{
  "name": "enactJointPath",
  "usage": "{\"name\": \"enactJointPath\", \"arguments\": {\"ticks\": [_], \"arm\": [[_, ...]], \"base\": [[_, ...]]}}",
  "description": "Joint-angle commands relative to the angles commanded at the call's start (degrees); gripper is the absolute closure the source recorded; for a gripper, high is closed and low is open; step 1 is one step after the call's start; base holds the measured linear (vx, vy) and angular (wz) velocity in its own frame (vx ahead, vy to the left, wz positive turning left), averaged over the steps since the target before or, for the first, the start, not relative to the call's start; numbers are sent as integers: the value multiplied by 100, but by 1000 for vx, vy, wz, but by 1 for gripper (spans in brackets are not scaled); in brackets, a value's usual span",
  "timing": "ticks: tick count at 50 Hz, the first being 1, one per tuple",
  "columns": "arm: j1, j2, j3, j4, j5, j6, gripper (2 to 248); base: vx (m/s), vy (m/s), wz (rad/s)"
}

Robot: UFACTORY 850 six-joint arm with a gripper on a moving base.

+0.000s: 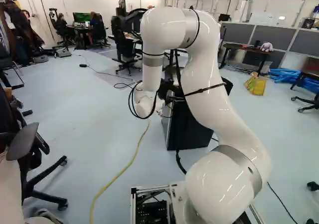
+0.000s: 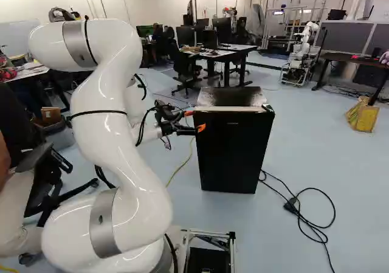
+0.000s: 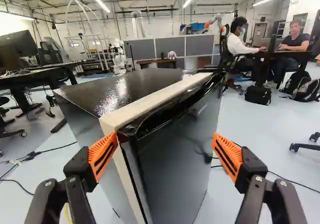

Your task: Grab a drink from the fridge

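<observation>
White, glossy and thick-jointed, the arm arches up from the base and reaches forward, likely so that its wrist comes in level with the top of the door. The black two-fingered gripper with orange pads stands wide, holding nothing. One pad is beside the near corner, the other out past the door's face, a spread that seems meant to straddle the door's edge and pull it. The boxy black fridge with a shiny top looks shut, its pale cream strip running between cabinet and door. The drink is in no view; presumably it waits inside, so the door must come first.

Only the wrist view shows how far the fingers are spread and the hollow along the door's top. The right base view gives the door's whole front and, beyond it, another white robot; in the left base view the arm hides much of the fridge.
</observation>
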Motion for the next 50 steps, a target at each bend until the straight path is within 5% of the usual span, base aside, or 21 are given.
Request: {"name": "enactJointPath", "arguments": {"ticks": [28,50], "arm": [[-279,69,140,0,0,0,3],[-322,384,782,0,0,0,3]], "base": [[0,0,0],[0,-5,-5]]}}
